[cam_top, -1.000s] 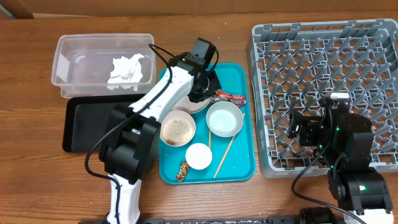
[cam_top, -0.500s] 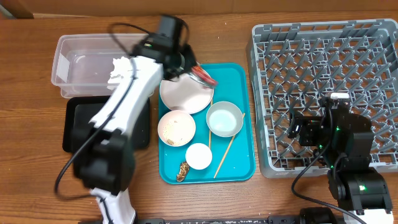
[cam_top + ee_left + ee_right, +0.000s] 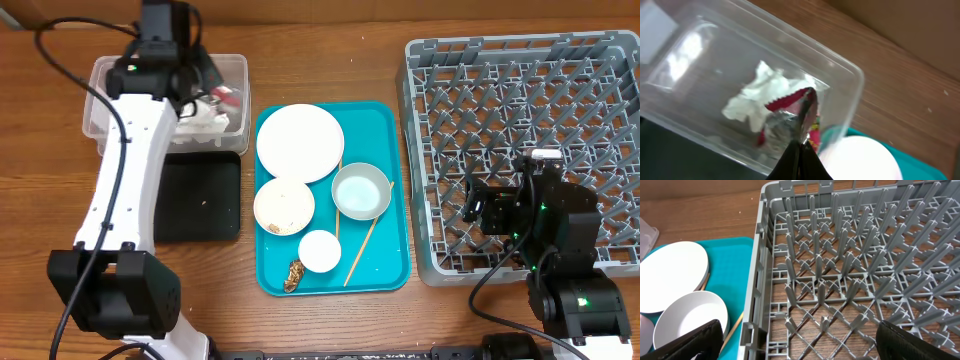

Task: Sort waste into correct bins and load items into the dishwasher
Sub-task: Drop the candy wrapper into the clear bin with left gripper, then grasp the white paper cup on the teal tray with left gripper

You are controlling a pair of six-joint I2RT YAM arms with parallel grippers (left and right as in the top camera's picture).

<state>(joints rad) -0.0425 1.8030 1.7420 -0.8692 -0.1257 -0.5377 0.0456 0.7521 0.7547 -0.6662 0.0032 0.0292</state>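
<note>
At the far left corner of the worktop our left fingers pinch the wrapper. It hangs straight below them over the right end of the tub, just beside the tissue. We judge that simply letting go should drop it in. Towards the near right corner our right fingers sit spread and empty at the rack, well apart from the tub.

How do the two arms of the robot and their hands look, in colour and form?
The left arm has long white links with black joints and a black cable alongside; its hand is black. The right arm is black, with a white link, small green lights and a black cable.
</note>
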